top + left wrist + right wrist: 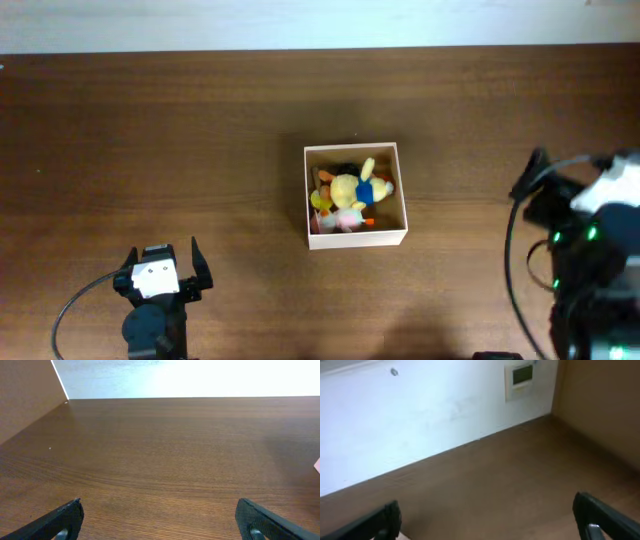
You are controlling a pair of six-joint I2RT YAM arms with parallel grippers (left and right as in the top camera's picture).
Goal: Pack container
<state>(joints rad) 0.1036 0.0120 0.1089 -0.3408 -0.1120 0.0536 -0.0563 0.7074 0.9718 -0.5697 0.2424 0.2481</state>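
Overhead: container (355, 238), toys (347, 190) inside, well ahead-right of my left gripper (163, 254), jaws spread. My right gripper (487, 520): spread too.

The matte-black left arm (155, 318) carries a white rectangular wrist block (155, 279), two black fingers (197, 262) and a grey cable (62, 318). The black right arm (590, 270) has a white cap (610, 188), green lights (592, 235) and a black cable (507, 250).

Fingers (55, 522) spread wide above brown wooden table (170, 455).
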